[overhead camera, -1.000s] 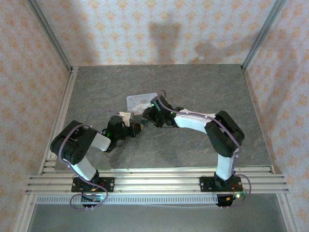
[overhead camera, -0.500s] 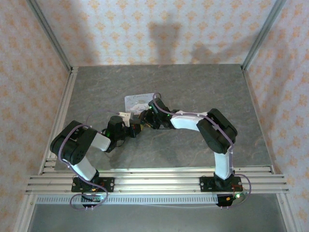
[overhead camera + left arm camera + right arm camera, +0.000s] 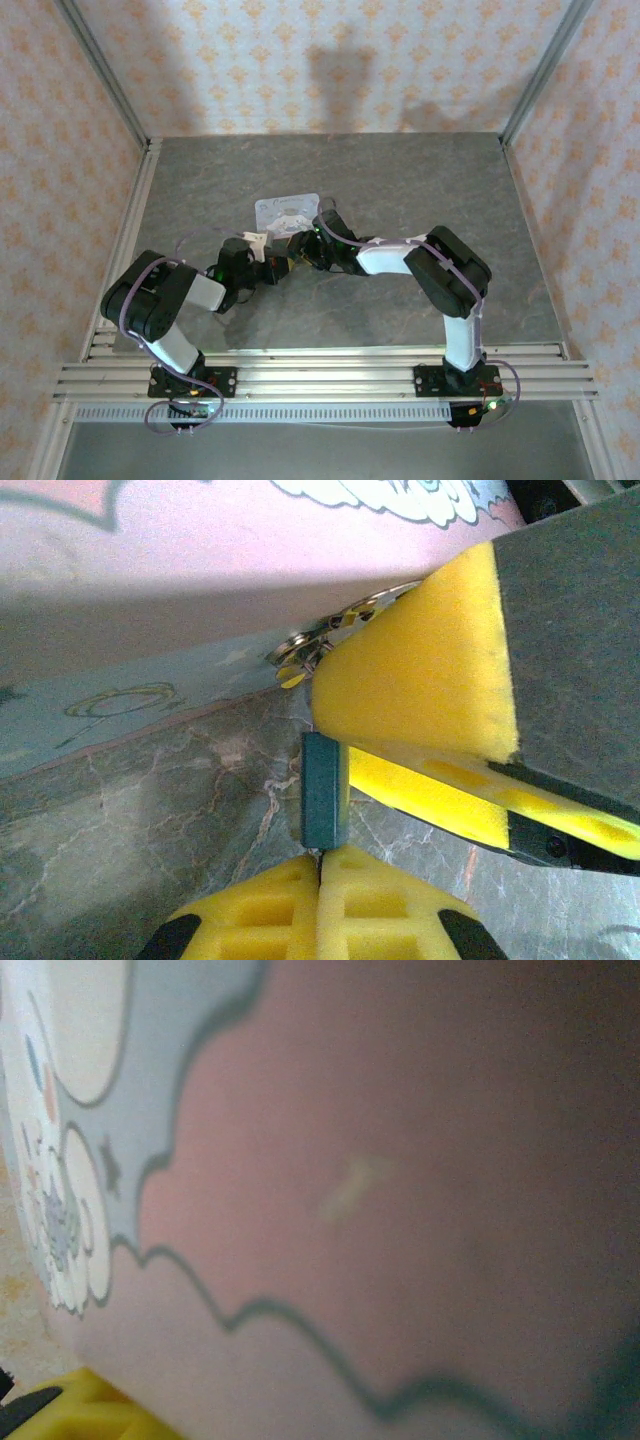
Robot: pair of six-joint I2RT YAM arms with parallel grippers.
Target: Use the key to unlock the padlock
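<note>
The small blue padlock (image 3: 325, 790) hangs edge-on from the metal clasp (image 3: 310, 645) on the front of the cartoon-printed tin (image 3: 200, 570). Directly under it my left gripper (image 3: 322, 865) has its yellow pads pressed together. A thin sliver of the key (image 3: 321, 852) shows between the pads and the padlock's lower end. My right gripper (image 3: 335, 738) reaches in from the right. Its upper finger (image 3: 420, 670) lies against the clasp and its lower one touches the padlock's side. What it grips is hidden. From above, both grippers meet at the tin's near edge (image 3: 290, 255).
The tin (image 3: 288, 212) lies flat mid-table on the grey stone-patterned surface (image 3: 420, 180). Its pink and blue lid (image 3: 350, 1210) sits very close in the right wrist view. Patterned walls and metal posts enclose the table. Open table lies behind and on both sides.
The right arm has swung left, and the tin has slid and turned a little to the left with it. The left gripper stays shut at the padlock.
</note>
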